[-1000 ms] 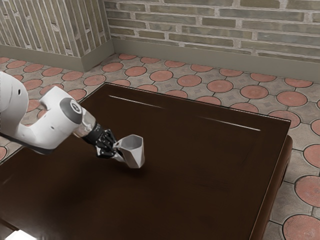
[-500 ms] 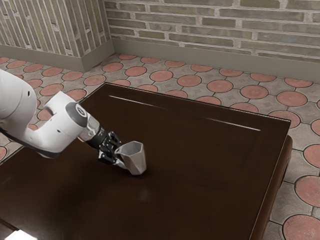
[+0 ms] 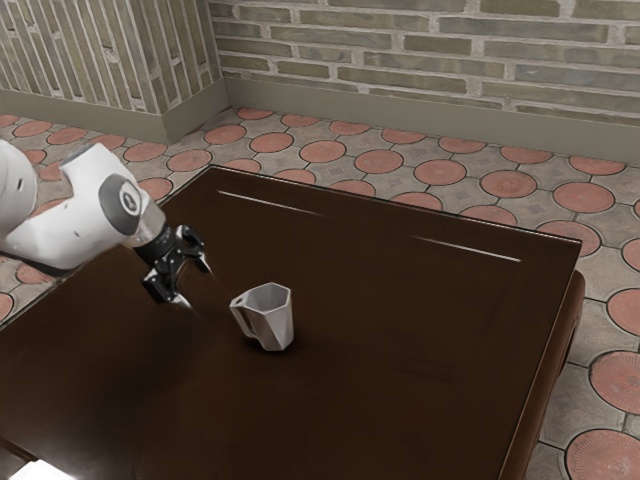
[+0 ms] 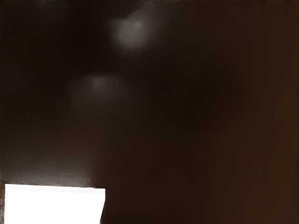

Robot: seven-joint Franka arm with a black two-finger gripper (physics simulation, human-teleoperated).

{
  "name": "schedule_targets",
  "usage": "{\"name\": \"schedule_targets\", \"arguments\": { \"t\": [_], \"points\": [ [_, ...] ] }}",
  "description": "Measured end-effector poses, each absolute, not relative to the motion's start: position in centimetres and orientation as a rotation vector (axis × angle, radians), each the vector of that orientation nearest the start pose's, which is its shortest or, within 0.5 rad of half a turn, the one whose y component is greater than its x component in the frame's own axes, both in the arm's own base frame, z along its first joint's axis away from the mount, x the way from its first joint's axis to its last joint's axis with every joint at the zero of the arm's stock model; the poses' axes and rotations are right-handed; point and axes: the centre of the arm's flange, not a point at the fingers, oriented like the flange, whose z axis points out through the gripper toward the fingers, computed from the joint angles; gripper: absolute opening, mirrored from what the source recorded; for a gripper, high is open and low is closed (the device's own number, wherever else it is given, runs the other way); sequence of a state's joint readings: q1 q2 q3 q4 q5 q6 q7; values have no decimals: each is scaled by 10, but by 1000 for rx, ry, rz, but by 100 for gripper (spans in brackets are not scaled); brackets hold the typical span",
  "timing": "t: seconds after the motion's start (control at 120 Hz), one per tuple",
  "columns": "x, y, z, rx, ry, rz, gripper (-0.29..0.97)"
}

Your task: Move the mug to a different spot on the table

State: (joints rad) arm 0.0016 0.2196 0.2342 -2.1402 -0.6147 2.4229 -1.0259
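Mostly the wrist view gives us little: dark surface [image 4: 196,121] with two faint glints, and a white patch [image 4: 51,204] cut off at the frame's edge, which we cannot identify. In the exterior view the mug [image 3: 266,318] stands upright toward the left of the surface's middle, its long axis vertical and its mouth up. Its handle points to the exterior view's left, toward our pincer [image 3: 168,290], and only the upper inner wall shows, so we cannot tell what it holds. That pincer hangs near the mug but apart from it, low over the wood, fingers spread with nothing between them.
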Motion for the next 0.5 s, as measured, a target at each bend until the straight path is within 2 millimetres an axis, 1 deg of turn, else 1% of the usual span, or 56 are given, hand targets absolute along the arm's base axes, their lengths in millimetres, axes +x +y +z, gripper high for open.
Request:
{"name": "schedule_targets", "arguments": {
  "t": [0.033,0.067,0.117,0.2,0.283,0.333,0.358,0.392,0.458,0.5],
  "points": [
    [567,138,330,1896,2057,-43,65],
    [574,143,352,1982,2015,6,65],
    [583,143,394,2140,1906,79,66],
    [587,126,449,2388,1686,145,66],
    [600,112,518,2574,1483,233,67],
    [604,93,559,2664,1354,275,67],
    [605,80,579,2705,1283,294,67],
    [605,60,600,2756,1191,305,67],
    [598,27,632,2844,1027,292,68],
    [593,10,644,2890,936,273,68]
  ]
}}
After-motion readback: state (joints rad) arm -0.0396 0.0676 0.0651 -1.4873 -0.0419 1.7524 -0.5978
